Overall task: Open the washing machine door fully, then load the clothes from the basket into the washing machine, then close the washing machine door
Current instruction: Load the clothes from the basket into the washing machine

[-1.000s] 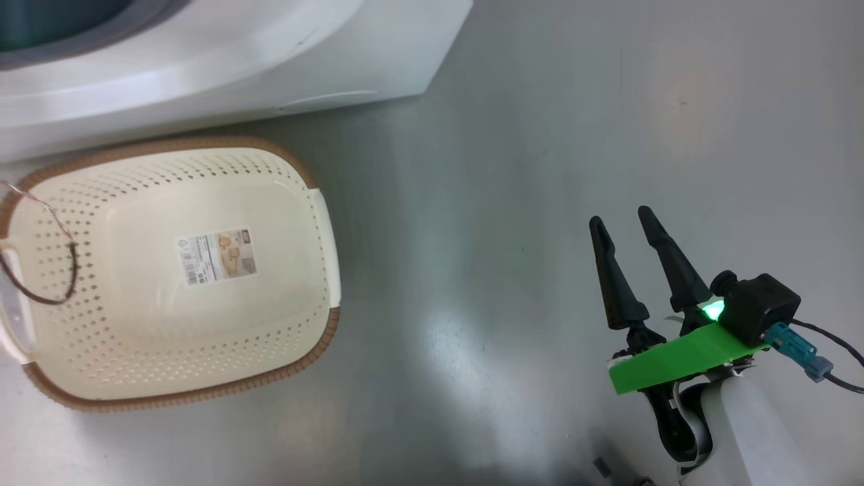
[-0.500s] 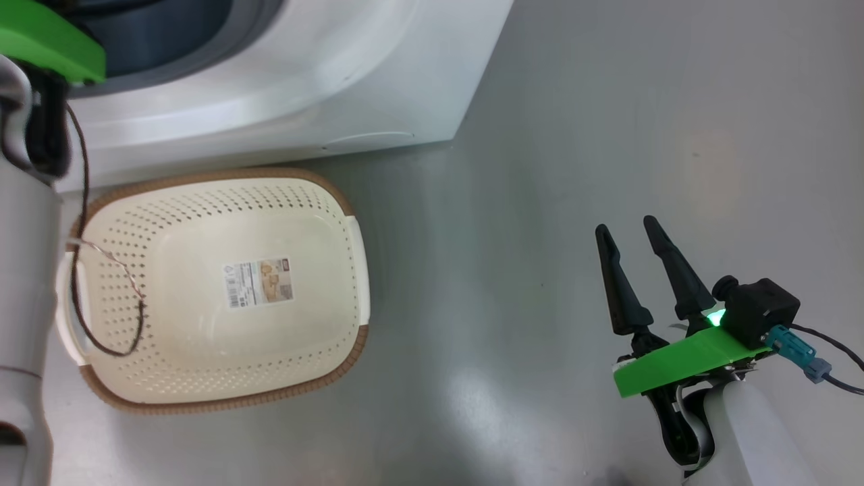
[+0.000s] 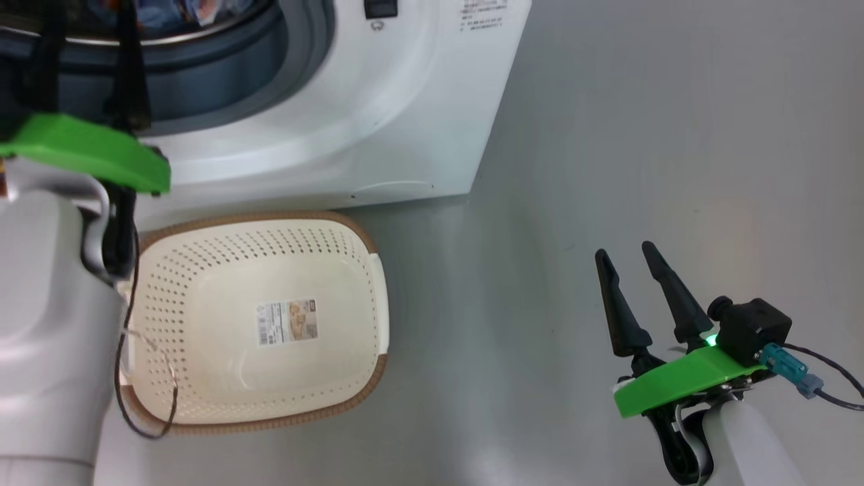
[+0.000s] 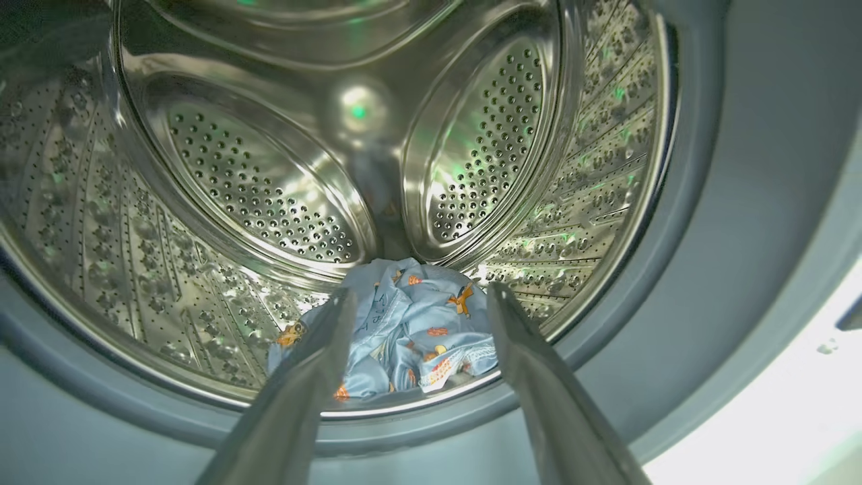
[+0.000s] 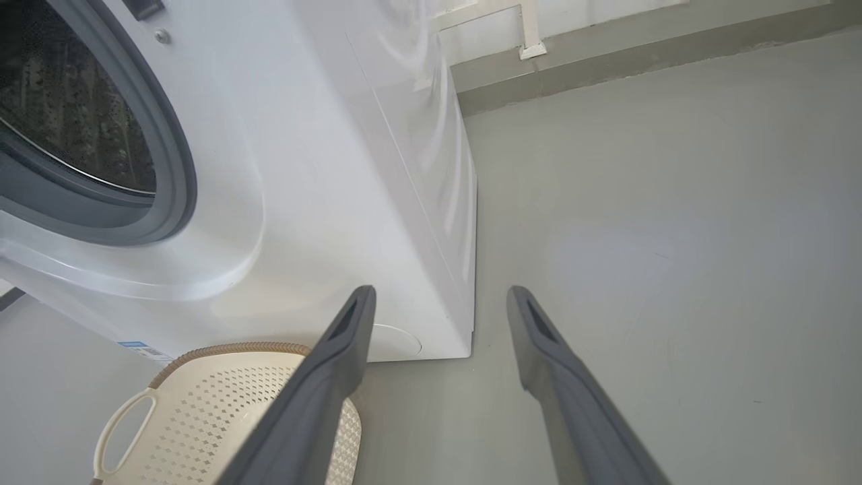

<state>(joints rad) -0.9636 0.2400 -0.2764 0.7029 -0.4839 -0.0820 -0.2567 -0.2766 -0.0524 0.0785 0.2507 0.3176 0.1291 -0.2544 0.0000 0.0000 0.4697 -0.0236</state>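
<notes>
Floor: grey glossy floor (image 3: 607, 135) runs under everything.
Machine: big white front-loading washing machine (image 3: 405, 101), its perforated steel drum (image 4: 256, 188) exposed.
Basket: cream perforated plastic basket with a brown woven-look rim (image 3: 270, 216), holding nothing but its label, at the machine's foot.
Clothes: light blue printed garment (image 4: 404, 337), crumpled on the drum's bottom; likely light and limp, best pinched at a raised fold.
Left arm: left gripper (image 4: 421, 293) spread wide, empty, at the drum mouth.
Right arm: right gripper (image 3: 623, 249) spread wide, empty, above the floor.
Change: the head camera has tilted up since half a second ago, bringing the drum mouth into frame.

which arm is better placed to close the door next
Probably left: the left hand is open at the washing machine opening, clothes already inside; the right hand hangs over the floor, off to the side.
</notes>
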